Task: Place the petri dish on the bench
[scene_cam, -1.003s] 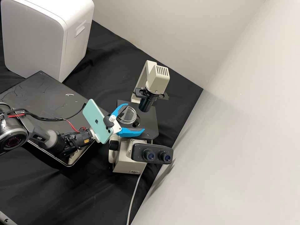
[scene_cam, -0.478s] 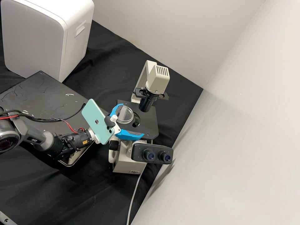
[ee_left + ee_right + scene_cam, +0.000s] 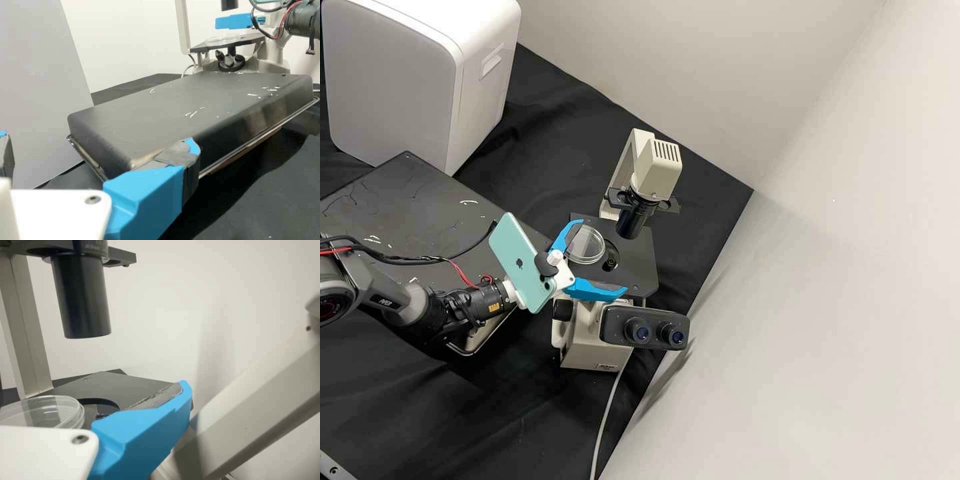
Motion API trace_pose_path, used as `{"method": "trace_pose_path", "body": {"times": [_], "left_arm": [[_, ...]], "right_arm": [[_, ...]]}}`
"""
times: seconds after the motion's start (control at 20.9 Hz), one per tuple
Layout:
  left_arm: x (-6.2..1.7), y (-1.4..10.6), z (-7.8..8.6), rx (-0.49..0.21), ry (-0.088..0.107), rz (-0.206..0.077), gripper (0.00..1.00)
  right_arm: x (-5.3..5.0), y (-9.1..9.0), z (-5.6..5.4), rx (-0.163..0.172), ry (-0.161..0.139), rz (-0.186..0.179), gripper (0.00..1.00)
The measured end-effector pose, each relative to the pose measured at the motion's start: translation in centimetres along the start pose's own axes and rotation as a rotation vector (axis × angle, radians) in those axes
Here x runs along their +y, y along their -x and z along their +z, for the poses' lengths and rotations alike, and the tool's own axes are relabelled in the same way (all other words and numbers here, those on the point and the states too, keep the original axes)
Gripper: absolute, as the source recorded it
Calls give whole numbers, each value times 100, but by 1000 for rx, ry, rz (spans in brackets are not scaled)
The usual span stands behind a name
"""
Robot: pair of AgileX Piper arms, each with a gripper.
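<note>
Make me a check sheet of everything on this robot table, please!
Surface: black bench, covered with cloth.
Job's things: clear petri dish sits on the microscope stage, not yet on the bench.
Clutter: black tray; white box at the back.
Grippers: right gripper open at the dish, not clamping it; left gripper open, facing the tray's corner.
Cables: red and black wires along the right arm; pale cord from the microscope.
Surroundings: plain white walls.
</note>
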Motion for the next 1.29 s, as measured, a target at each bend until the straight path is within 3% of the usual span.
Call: {"method": "trace_pose_path", "body": {"times": [0.29,0.48,0.67,0.81,1.15,1.29], "left_arm": [[0,0,0,0,0,0,100],[0,0,0,0,0,0,100],[0,0,0,0,0,0,100],[0,0,0,0,0,0,100],[0,0,0,0,0,0,100],[0,0,0,0,0,0,100]], "right_arm": [[0,0,0,0,0,0,100],[21,63,-25,3,-22,0,100],[-66,138,-167,52,-27,-27,100],[-122,168,-230,75,-10,-45,100],[-179,187,-301,95,-8,-60,100],[-224,191,-308,99,24,-73,100]]}}
